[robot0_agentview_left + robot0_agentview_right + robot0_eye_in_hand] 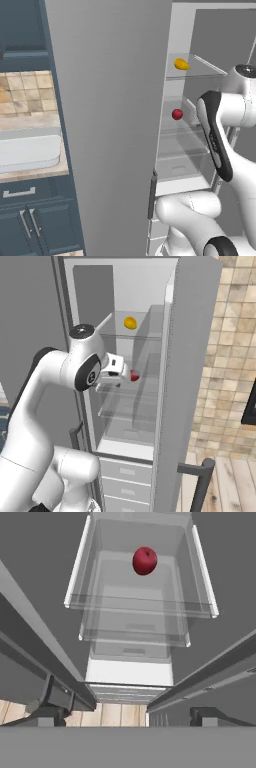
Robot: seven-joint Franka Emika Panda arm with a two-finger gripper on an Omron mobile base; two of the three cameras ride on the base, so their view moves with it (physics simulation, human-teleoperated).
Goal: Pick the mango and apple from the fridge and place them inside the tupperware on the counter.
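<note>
Gripper point(121, 372) first: it sits at the mouth of the open fridge point(110, 125), its two dark fingertips point(47, 716) set wide apart at the bottom of the hand view with nothing between them, so it is spread and carrying nothing. Just beyond it, on a clear glass shelf point(140, 604) at mid-height, rests the apple point(145, 560), small, round and red, apart from the fingers and sitting toward the front of the shelf. One shelf higher lies the mango point(130, 322), yellow-orange, well apart from the apple. Off to the side, on the counter point(30, 172) past the grey door, the pale tupperware point(30, 150) holds no fruit that I can see, so both fruits are left to fetch. From where I stand, the risk seems to be in the reach: the apple is round and free to roll, so a finger that nudges it off-centre could send it further back. The shelf edge and the door also crowd the wrist, and a low approach might knock the glass.
</note>
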